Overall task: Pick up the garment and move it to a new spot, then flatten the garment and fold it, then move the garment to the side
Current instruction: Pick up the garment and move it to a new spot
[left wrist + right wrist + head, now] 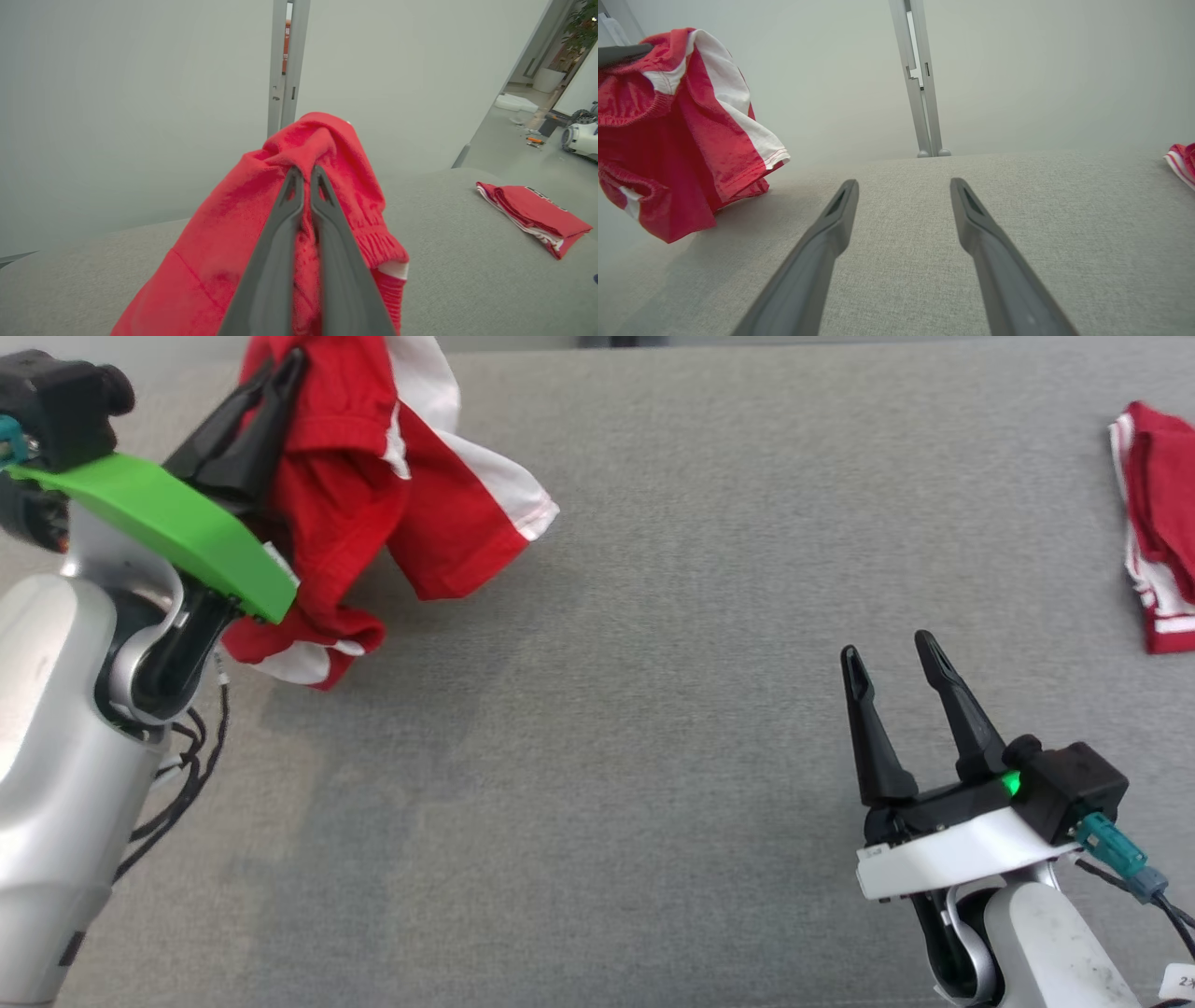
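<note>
Your left pincer (282, 364) is clamped tight on the garment (345, 495), a red piece with white panels and a ribbed elastic band. In the left wrist view its two dark fingers (275, 252) lie nearly together, with a ridge of red cloth pinched between their tips. The rest of the fabric drapes down on both sides of them.

You see the garment at the far left of the grey worktop (607, 709), bunched and hanging from the grip. A red-and-white panel flares out to the right, and the lowest folds come down near the surface and cast a shadow there. You cannot tell whether those folds touch the worktop.

Your right pincer (887, 645) is at the near right, spread wide with nothing between its fingers. It points across the cloth surface, well apart from the garment.

At the far right edge of the worktop lies a second red-and-white piece (1158, 523), folded flat. Behind the worktop stands a pale wall (1064, 70) with a grey metal post (920, 79).
</note>
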### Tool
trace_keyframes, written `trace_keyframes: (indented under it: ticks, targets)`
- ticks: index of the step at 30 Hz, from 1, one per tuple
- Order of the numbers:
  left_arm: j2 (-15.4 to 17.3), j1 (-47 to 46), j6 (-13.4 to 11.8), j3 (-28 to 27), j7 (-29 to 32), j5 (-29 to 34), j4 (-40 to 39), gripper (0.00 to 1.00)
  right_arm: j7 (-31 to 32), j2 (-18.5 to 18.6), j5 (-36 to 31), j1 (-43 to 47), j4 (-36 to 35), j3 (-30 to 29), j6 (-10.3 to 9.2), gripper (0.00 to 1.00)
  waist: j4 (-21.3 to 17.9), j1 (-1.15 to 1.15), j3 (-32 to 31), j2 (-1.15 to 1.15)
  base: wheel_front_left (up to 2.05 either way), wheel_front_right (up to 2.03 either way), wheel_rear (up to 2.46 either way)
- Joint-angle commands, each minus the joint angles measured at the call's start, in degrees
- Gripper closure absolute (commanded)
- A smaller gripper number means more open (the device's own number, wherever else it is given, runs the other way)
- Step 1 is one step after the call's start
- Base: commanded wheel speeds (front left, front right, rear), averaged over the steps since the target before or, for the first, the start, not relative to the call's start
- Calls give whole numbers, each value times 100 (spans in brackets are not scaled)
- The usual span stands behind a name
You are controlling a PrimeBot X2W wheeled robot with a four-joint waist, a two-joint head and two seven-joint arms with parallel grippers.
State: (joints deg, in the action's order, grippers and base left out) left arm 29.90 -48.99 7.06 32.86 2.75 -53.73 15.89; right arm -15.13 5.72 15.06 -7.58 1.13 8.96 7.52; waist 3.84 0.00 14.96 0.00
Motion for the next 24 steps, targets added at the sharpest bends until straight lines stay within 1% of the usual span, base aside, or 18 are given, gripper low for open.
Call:
trace_keyframes:
  ticks: [1, 4, 7, 10, 12, 16, 18, 24]
  targets:
    - [-72, 82, -38, 19, 92, -109, -211, 100, 0, -46, 48, 115, 19, 27, -6, 0, -942, 0, -768, 0, 0, 0, 0]
    - [-188, 64, -78, 139, 285, -172, -575, 100, 0, -88, 65, 167, 28, 47, -6, 0, -1278, 0, -868, 0, 0, 0, 0]
    - [-378, 17, -90, 367, 444, -92, -868, 100, 0, -123, 64, 206, 15, 42, -5, 0, -1574, 0, -879, 0, 0, 0, 0]
    - [-570, 20, -66, 579, 492, -62, -959, 100, 0, -141, 86, 224, -2, 40, -5, 0, -1784, 0, -807, 0, 0, 0, 0]
    - [-653, 64, -51, 786, 454, 94, -892, 100, 0, -157, 93, 204, -17, 38, -4, 0, -1902, 0, -719, 0, 0, 0, 0]
    - [-778, 235, -5, 1348, 238, 567, -566, 100, 0, -198, 110, 57, -85, 53, -3, 0, -2084, 0, -401, 0, 0, 0, 0]
    - [-796, 306, 18, 1638, 26, 817, -262, 100, 0, -219, 124, -12, -96, 73, -3, 0, -2140, 0, -213, 0, 0, 0, 0]
    - [-941, 434, 42, 2399, -735, 1255, 1073, 100, 0, -248, 143, -144, -112, 57, -3, 0, -2181, 0, 164, 0, 0, 0, 0]
